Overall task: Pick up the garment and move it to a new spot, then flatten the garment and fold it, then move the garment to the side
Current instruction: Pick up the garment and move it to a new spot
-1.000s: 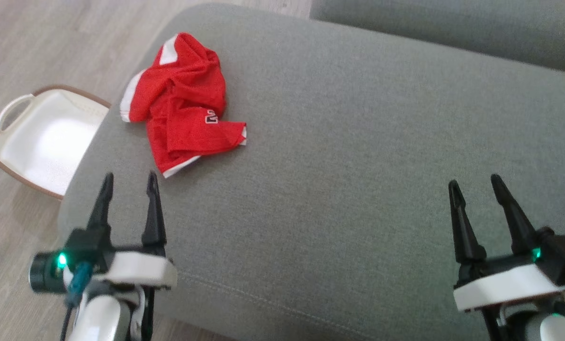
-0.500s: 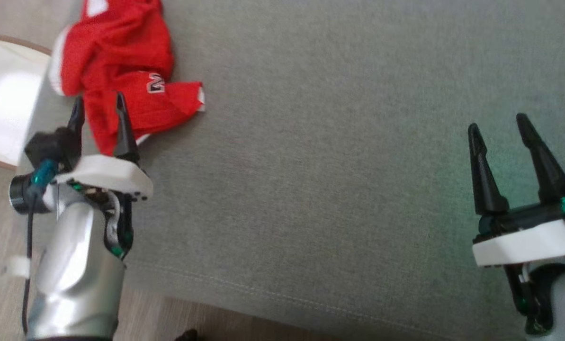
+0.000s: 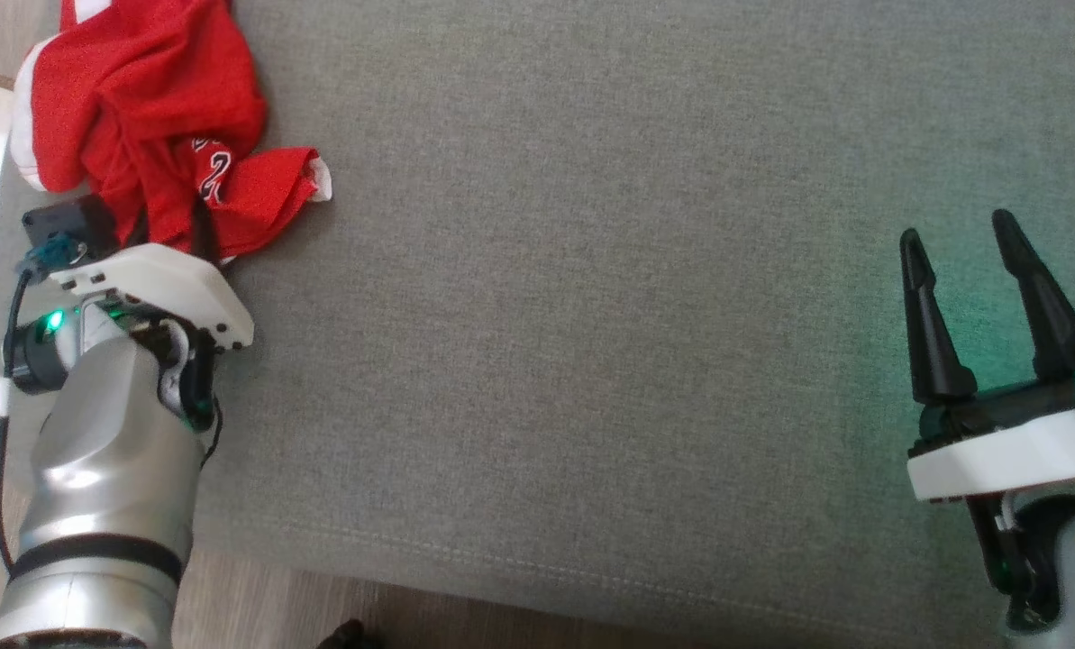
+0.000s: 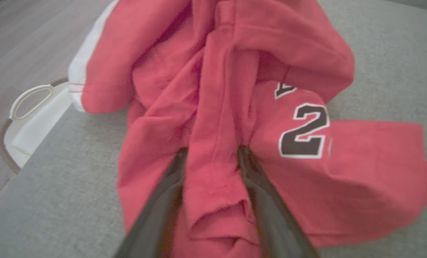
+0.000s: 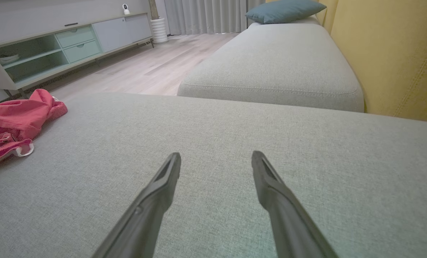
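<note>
Head view: a second ago the left jaws hung spread short of the red shirt (image 3: 141,117) on the sofa (image 3: 591,315); now their tips are buried in its near edge. Left wrist view: a raised fold lies between the jaws, the printed number (image 4: 304,130) just right of them; whether they already pinch it I cannot tell. The pick-up looks to be starting. Right wrist view: the right jaws stay spread and empty, the shirt far to their left.

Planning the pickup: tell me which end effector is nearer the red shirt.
Left. The left end effector straddles a fold of the red shirt; the right end effector hovers over bare sofa, far from it.
</note>
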Controlling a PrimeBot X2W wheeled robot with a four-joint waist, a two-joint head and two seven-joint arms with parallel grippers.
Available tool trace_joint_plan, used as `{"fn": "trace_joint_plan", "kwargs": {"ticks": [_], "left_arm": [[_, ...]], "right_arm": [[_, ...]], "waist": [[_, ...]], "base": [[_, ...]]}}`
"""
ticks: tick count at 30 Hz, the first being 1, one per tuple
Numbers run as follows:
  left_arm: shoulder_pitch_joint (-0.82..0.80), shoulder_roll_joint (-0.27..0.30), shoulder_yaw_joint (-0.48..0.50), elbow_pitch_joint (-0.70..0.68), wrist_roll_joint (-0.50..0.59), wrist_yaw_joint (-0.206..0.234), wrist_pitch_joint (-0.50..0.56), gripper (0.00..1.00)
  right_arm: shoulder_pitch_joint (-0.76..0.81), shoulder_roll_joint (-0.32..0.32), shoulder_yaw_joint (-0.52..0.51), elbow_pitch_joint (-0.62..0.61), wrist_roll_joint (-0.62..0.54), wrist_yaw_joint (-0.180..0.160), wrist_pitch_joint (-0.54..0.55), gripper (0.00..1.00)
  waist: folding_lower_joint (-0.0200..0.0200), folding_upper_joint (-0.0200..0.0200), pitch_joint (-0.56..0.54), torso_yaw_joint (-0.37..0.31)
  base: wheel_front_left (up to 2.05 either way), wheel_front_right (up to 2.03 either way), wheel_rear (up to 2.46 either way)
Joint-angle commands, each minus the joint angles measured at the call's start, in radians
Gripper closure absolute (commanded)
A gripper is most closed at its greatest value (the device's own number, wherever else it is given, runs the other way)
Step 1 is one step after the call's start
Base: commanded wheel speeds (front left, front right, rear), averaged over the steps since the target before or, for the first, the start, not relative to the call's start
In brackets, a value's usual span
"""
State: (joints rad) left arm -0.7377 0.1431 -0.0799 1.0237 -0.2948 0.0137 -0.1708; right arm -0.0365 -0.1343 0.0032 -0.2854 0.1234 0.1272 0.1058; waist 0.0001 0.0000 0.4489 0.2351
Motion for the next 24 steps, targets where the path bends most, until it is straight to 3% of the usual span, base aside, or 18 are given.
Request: {"fn": "trace_joint_plan", "kwargs": {"ticks": [1,8,15,24], "left_arm": [[0.010,0.054,0.023,0.020,-0.003,0.001,-0.003,1.00],[0.035,0.081,0.025,-0.078,0.029,0.041,-0.089,1.00],[0.227,0.084,0.046,-0.464,0.090,0.108,-0.091,1.00],[0.418,0.060,0.006,-0.825,0.112,0.131,-0.057,1.00]], "right_arm": [[-0.020,0.002,0.024,-0.027,0.007,0.003,-0.008,0.00],[-0.007,0.023,0.023,0.001,0.009,0.003,-0.041,0.00],[0.024,0.051,0.028,0.031,0.018,0.003,-0.077,0.00],[0.060,0.072,0.028,0.042,0.028,0.003,-0.094,0.00]], "waist": [[-0.0001,0.0000,-0.014,0.002],[-0.0001,0.0000,-0.109,-0.004],[-0.0001,0.0000,-0.236,-0.031],[-0.0001,0.0000,-0.307,-0.093]], "base": [[0.00,0.00,0.00],[0.00,0.00,0.00],[0.00,0.00,0.00],[0.00,0.00,0.00]]}}
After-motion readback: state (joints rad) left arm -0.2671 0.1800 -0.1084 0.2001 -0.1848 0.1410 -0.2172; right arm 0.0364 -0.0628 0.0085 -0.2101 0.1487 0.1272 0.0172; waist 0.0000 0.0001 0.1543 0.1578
